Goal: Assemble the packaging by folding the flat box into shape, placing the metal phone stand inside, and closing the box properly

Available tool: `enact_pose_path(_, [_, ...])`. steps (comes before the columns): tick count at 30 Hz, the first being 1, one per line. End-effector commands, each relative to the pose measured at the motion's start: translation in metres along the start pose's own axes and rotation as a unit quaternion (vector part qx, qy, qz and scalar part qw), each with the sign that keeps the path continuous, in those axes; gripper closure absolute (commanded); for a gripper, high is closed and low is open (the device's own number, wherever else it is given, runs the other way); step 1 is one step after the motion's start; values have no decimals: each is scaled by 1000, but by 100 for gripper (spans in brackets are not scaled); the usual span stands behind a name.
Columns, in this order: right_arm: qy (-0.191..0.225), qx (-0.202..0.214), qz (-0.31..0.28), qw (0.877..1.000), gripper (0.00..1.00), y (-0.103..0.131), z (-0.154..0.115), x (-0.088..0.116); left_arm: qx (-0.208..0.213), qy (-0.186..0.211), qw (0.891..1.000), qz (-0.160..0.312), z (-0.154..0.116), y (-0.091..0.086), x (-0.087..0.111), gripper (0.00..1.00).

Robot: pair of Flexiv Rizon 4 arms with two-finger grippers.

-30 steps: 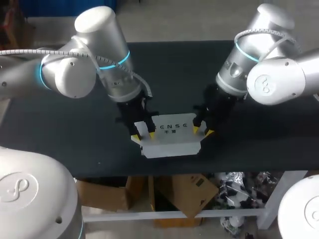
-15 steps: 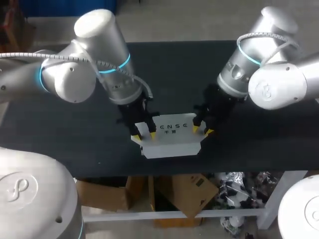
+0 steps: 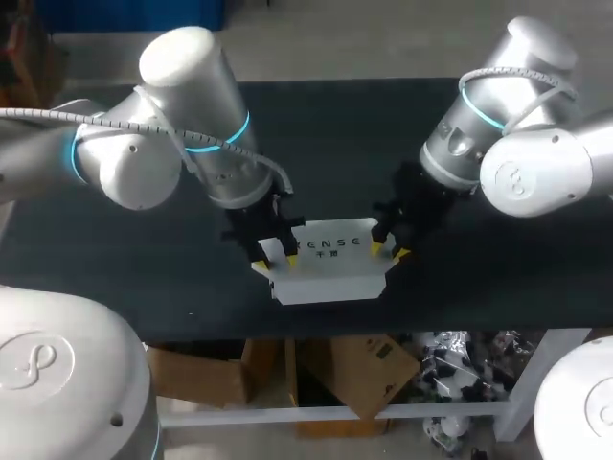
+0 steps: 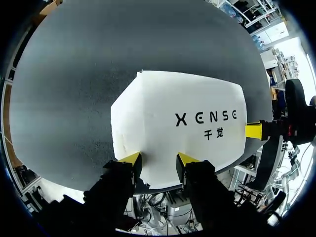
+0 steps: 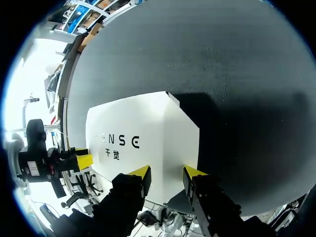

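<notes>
I'm seeing the white box (image 3: 330,266) lying on the table (image 3: 335,125) near its front edge, printed face up, its long axis running left to right between my two arms. My left gripper (image 4: 159,160) is sitting at the box's left end with its fingers spread apart, the end edge lying between the tips. My right gripper (image 5: 167,173) is sitting at the right end, fingers likewise apart.
</notes>
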State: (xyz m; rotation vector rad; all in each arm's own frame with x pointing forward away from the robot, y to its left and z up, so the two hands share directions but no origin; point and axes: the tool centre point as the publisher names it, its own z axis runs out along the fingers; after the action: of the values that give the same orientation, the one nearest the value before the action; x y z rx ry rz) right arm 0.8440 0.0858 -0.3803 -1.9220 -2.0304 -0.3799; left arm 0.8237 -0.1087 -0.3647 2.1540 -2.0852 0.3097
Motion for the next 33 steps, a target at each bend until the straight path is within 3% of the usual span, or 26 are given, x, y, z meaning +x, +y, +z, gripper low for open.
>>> enact_pose_path(1, [4,-4,-1,1000,56,-1,1,-1,5,9,1000,1,3,2,-6,53])
enact_pose_path(33, [39,-22,-7,999,57,-2,10,4,15,78,997,6,14,4,-9,53])
